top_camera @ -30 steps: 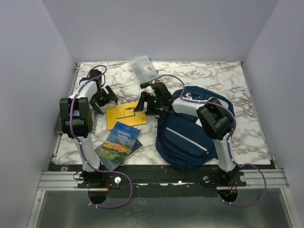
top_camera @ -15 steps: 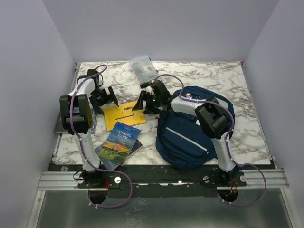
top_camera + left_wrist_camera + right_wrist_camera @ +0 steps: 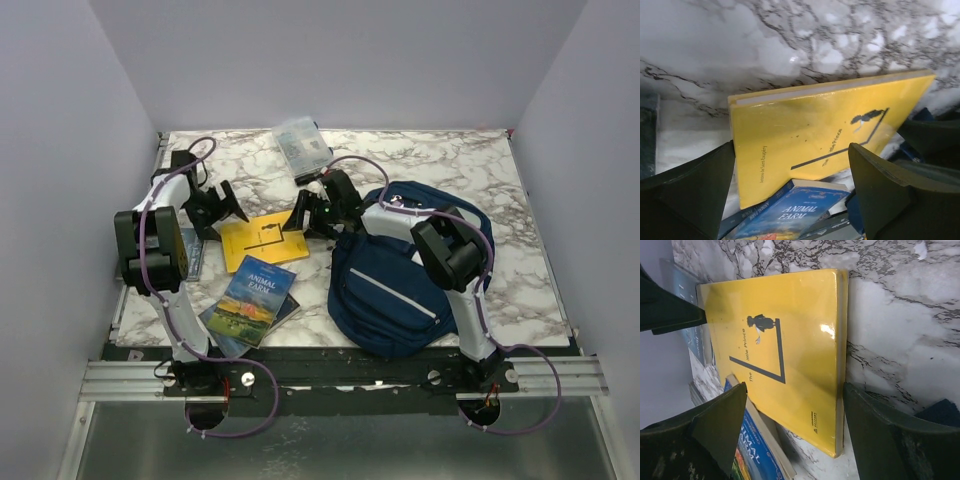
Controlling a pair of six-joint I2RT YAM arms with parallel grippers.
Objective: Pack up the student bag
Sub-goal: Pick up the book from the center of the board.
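Student bag [image 3: 380, 310] near "Animal Farm" book [image 3: 255, 292]

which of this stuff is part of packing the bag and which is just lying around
In the job: bag, yellow book, left claw, right claw.
Lying about, likely packed later: Animal Farm book, clear pouch.

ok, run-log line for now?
left tool open | right tool open | both beside flat yellow paperback book, ungripped | book outside navy blue fabric backpack
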